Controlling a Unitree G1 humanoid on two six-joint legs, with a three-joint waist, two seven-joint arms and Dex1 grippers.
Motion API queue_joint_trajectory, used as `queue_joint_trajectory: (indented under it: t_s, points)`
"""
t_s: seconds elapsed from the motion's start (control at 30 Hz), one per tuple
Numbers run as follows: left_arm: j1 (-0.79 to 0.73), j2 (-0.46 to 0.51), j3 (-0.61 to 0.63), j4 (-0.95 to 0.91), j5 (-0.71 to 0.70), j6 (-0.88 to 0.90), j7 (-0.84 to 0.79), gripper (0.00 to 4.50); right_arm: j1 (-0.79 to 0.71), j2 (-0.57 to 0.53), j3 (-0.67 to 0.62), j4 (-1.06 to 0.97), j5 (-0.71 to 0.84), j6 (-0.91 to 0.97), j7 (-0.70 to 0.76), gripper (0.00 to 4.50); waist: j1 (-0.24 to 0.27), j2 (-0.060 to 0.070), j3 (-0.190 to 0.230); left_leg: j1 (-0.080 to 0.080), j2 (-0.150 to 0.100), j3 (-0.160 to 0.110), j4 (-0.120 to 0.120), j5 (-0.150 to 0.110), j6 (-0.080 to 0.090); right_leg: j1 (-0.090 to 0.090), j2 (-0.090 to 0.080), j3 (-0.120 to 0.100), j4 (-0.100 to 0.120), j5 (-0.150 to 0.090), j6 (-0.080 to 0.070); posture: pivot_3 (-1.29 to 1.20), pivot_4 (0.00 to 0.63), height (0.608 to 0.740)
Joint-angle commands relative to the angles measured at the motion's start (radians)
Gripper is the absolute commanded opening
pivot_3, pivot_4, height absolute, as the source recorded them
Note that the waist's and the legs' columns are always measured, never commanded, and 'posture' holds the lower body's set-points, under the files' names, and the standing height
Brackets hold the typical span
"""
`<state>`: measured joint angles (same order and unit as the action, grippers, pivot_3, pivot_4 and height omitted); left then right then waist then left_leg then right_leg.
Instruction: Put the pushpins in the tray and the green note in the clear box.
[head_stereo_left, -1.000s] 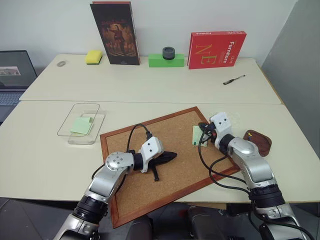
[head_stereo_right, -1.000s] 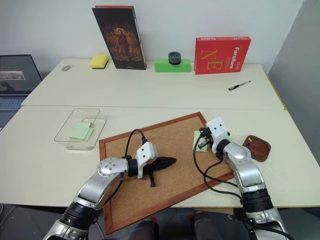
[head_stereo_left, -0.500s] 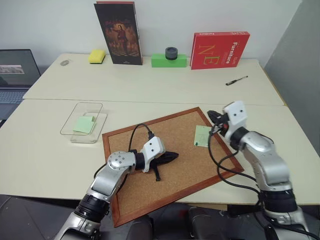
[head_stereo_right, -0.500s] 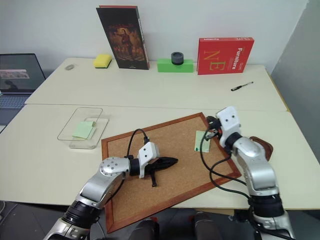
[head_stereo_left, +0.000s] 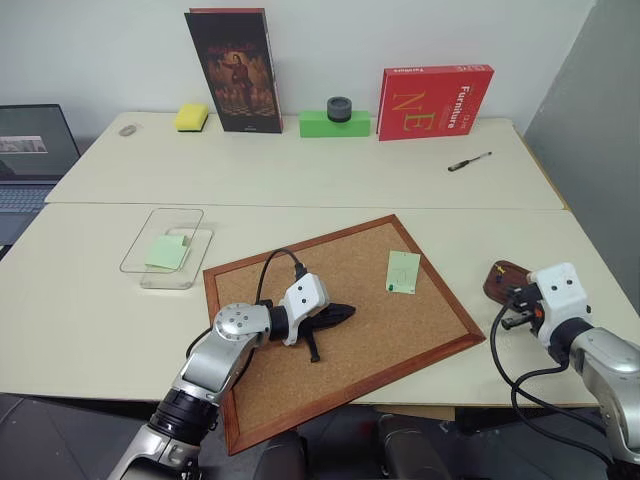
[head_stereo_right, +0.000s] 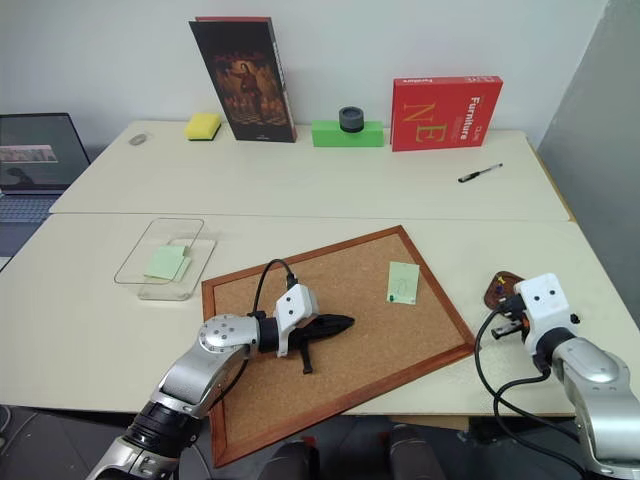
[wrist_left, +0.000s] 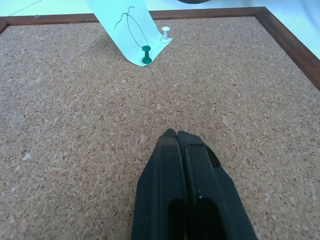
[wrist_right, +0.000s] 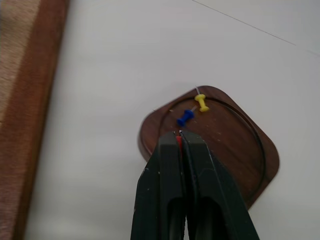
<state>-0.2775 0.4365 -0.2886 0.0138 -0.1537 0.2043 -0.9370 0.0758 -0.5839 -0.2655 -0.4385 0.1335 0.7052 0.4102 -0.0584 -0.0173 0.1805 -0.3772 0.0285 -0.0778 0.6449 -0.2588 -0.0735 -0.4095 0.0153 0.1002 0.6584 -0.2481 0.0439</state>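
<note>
I'm holding the right gripper (wrist_right: 178, 136) over the tray (wrist_right: 235, 150), pinching a red pushpin (wrist_right: 178, 140); the left gripper (wrist_left: 177, 135) is resting pressed together above the corkboard (wrist_left: 75, 115).

Two pale cream tables (head_stereo_left: 300, 175) stand edge to edge, with the seam running across the middle of the frame. On the far table, along the top, lie a yellow sponge (head_stereo_left: 187, 115), a tall dark book standing upright (head_stereo_left: 232, 68), a bright green block (head_stereo_left: 337, 123), a red box with gold letters (head_stereo_left: 433, 100), and a black pen (head_stereo_left: 468, 160) at the upper right. A small grey round thing (head_stereo_left: 126, 129) lies at the upper left. On the near table, a clear plastic box (head_stereo_left: 167, 247) sits at the left, a cork board with a red-brown wooden frame (head_stereo_left: 335, 320) in the centre, and a small dark reddish-brown tray (head_stereo_left: 502, 280) at the right
</note>
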Motion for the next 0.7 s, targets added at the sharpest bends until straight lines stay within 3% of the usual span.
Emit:
queue_joint_trajectory:
  t_s: [0.03,0.2,0.47,0.7]
  points:
    - [0.032,0.008,-0.044,0.047,0.031,0.018,-0.017,0.00,-0.018,-0.016,-0.025,0.030,-0.017,-0.028,-0.015,0.00,0.000,0.000,0.000,0.000,0.000,0.000,0.000,0.000,0.000,0.000,0.000,0.000,0.000,0.000,0.000,0.00,0.150,0.740]
    - [0.030,0.006,-0.044,0.048,0.033,0.017,-0.018,0.00,-0.054,-0.026,-0.015,0.110,-0.036,-0.062,-0.021,0.91,0.001,0.000,0.000,0.000,0.000,0.000,0.000,0.000,0.000,0.000,0.000,0.000,0.000,0.000,0.000,0.00,0.150,0.740]
    - [0.034,0.008,-0.042,0.044,0.032,0.017,-0.015,0.00,-0.082,-0.021,-0.045,0.120,-0.039,-0.113,-0.042,2.72,0.001,0.000,0.000,-0.001,0.000,0.000,-0.001,0.000,0.000,0.000,0.000,0.000,0.000,0.000,0.000,0.00,0.150,0.740]
    - [0.028,0.002,-0.044,0.051,0.033,0.014,-0.014,0.00,-0.065,0.038,-0.097,0.044,0.023,-0.174,-0.044,2.72,0.001,0.000,0.000,-0.001,0.000,0.000,-0.001,0.000,0.000,0.000,0.000,0.000,0.000,0.000,0.000,0.00,0.150,0.740]
